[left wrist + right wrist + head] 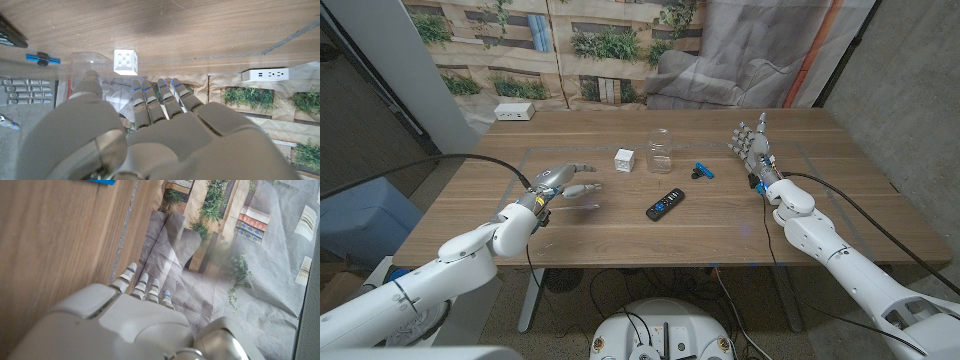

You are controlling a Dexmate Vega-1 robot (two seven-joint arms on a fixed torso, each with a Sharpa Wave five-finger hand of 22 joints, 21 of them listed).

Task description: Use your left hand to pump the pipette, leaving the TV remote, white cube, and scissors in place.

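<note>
Wooden table (470, 215) with only the right arm at rest, seen from the robot's side.

The left hand (558, 184) hangs just over the table's left half, palm down, its fingers loosely curved and spread with nothing visibly between them. It looks released rather than grasping. A faint, pale, slender streak lies on the wood just under and beside its thumb. This is probably the pipette (575, 207), clear or translucent plastic. It is too thin and blurred to be sure, and whether a fingertip touches it cannot be told. The hand is moving there, with thumb and finger part open.

The right hand (751, 146) stands upright at the far right of the table, fingers straight and apart, holding nothing. It is parked well clear of the work, as the task belongs to the other hand.

The three things to be left alone lie in a loose group at mid-table:
- The white cube (624, 160) is matt, with dotted faces like a die, and is the nearest to the left hand.
- The scissors (703, 171) are small, with blue handles.
- The TV remote (665, 204) is a slim black bar lying at a slant.

A clear, ribbed plastic jar (661, 150) stands between cube and scissors. A white power strip (514, 112) sits at the far edge.
</note>
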